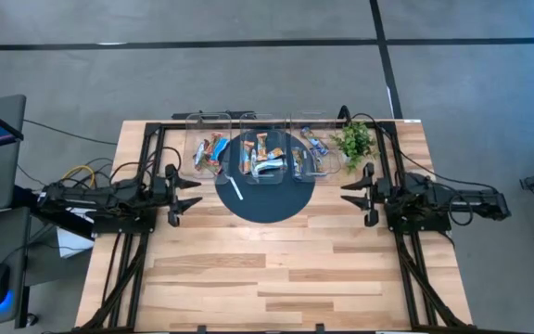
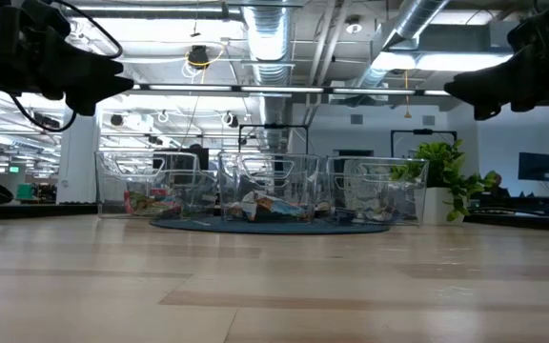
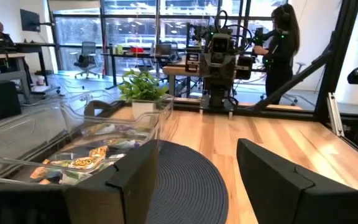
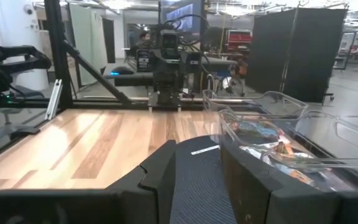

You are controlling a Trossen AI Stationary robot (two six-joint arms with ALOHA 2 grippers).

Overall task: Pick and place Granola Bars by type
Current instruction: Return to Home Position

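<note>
The granola bars lie in three clear bins at the table's far side. The left bin (image 1: 209,148) holds orange and blue ones. The middle bin (image 1: 262,156) holds orange and blue-white ones. The right bin (image 1: 314,146) holds blue ones. In the left wrist view the nearest bars (image 3: 79,163) rest flat on a bin floor. My left gripper (image 1: 189,194) is open and hovers left of the dark round mat (image 1: 265,190). My right gripper (image 1: 354,193) is open and hovers right of the mat. Both are above the table and hold nothing.
A thin white stick (image 1: 235,188) lies on the mat's left part. A small green plant (image 1: 353,141) stands right of the bins. Bare wood stretches toward the near edge (image 1: 267,288). A person (image 3: 283,43) stands beyond the table's right side.
</note>
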